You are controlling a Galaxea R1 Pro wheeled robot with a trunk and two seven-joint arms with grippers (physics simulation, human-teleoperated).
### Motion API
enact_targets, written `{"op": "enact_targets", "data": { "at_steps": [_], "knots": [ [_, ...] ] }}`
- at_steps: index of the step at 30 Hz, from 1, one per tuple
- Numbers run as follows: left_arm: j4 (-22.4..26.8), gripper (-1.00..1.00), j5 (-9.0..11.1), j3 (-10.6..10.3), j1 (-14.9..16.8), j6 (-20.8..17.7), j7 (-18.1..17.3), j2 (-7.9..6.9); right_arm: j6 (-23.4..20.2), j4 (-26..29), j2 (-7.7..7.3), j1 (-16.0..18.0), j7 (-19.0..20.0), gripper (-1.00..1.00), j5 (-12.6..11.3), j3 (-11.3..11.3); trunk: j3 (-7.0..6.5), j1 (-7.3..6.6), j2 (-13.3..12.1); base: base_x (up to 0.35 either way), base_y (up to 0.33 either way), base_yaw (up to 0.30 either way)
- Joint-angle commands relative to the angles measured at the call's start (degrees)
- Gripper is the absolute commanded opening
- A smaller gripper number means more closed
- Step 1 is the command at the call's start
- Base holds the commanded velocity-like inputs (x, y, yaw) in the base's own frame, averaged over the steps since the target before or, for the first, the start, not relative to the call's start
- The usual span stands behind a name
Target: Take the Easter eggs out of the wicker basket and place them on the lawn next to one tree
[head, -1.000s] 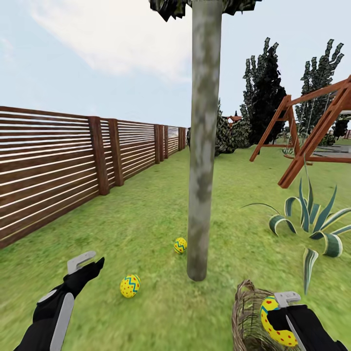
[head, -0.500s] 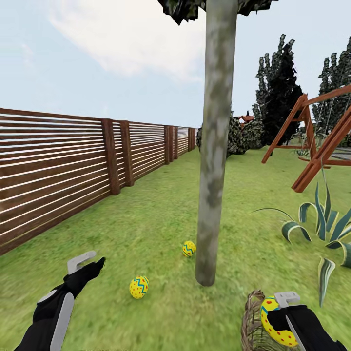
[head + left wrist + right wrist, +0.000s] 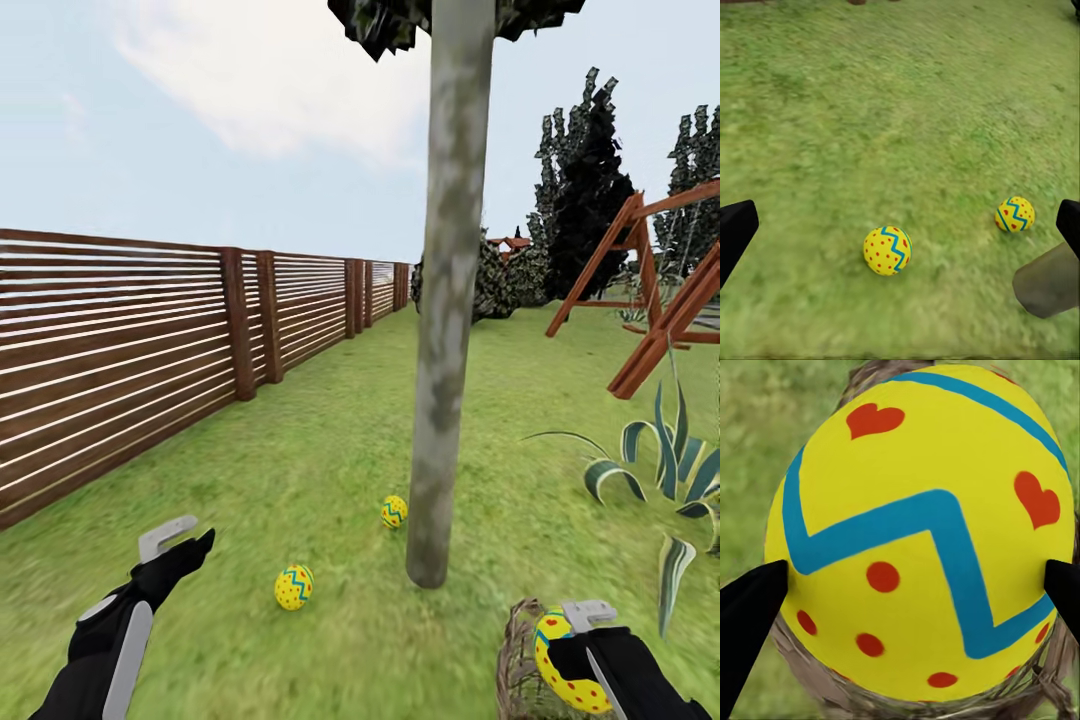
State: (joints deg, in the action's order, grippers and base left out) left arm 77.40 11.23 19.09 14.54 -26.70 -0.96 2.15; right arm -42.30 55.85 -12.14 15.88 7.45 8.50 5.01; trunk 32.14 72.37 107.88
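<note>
Two yellow Easter eggs lie on the lawn by the tree: one egg a little left of the trunk, the other egg right beside its base. Both show in the left wrist view, the nearer egg and the farther egg, with the trunk base close by. My left gripper hovers open over the grass, nothing between its fingers. My right gripper is shut on the third egg, held above the wicker basket at the lower right.
A brown slat fence runs along the left. A wooden swing frame and a spiky striped plant stand to the right. Dark columnar trees rise behind.
The view has panned left, so the tree, eggs, basket and plant have all slid to the right in the picture. Both arms keep their pose, and the right gripper still holds its egg.
</note>
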Motion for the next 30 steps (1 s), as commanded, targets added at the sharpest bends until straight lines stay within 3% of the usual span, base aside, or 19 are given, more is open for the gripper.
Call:
{"op": "enact_targets", "data": {
  "at_steps": [1, 20, 30],
  "knots": [
    [0.1, 1.0, 0.4, 0.2, 0.0, -0.4, -0.1, 0.06, -0.2, -0.1, 0.01, 0.0, 0.5, -1.0, 0.6, 0.1, -0.13, -0.27, -0.4, -0.324, 0.0, 0.067],
    [0.0, 1.0, 0.5, 0.2, 0.0, -0.4, -0.1, 0.13, -0.3, -0.2, 0.42, 0.0, 0.5, -1.0, 0.9, 0.1, -4.18, -4.44, -8.0, -0.041, 0.0, 0.247],
    [0.0, 1.0, 0.5, 0.2, 0.0, -0.4, -0.1, 0.12, -0.6, 0.3, 0.39, 0.0, 0.4, -1.0, 0.5, 0.2, -5.99, -6.64, -12.0, -0.101, 0.0, 0.029]
  ]
}}
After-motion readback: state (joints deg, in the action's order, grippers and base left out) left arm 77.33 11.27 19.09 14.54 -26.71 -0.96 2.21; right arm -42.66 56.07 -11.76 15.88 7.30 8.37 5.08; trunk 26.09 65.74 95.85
